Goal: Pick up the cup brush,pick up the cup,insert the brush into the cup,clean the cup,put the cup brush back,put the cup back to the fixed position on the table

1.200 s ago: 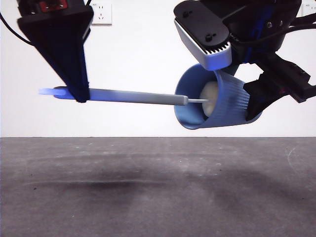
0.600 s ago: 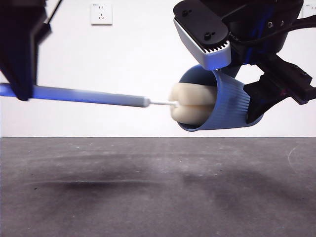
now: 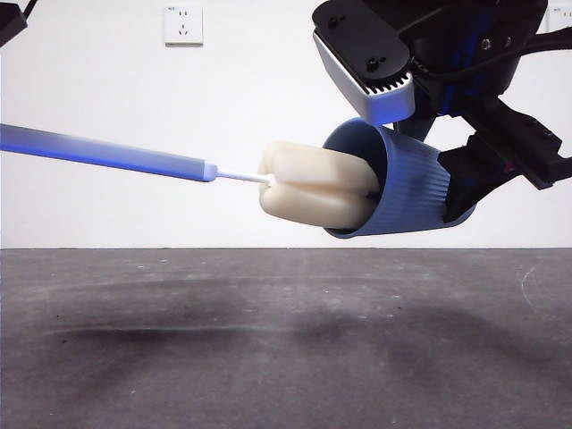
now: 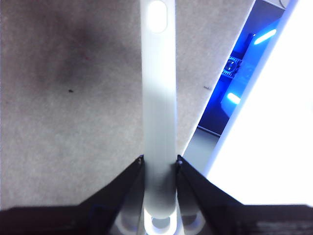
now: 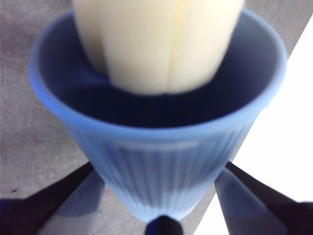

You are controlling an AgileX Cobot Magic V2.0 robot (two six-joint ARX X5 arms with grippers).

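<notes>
Cup brush [image 3: 223, 174] and cup [image 3: 398, 188] both hang in the air above the dark grey surface [image 3: 286, 357] in the front view. The blue ribbed cup lies on its side at about 3 o'clock of the frame, mouth facing 9 o'clock, pinched by the right claw [image 3: 465, 183]. The cream sponge head sits mostly outside the rim, only its far end inside the mouth; the thin white neck and grey handle run off toward 9 o'clock.

Left wrist view: the left claw [image 4: 159, 166] is clamped narrow on the handle, near its far end, both jaws touching its sides, with the white loop at 6 o'clock. The handle looks stiff and light; the thin neck is likely the weak spot, so gripping the handle is sound.

Right wrist view: the right claw [image 5: 161, 196] holds the cup by its tapered lower body, jaws at 4 and 8 o'clock, the sponge filling much of the mouth. The ribbed plastic probably gives grip, but it seems thin and could flex under a hard squeeze; the sponge is soft and should compress against the wall.
</notes>
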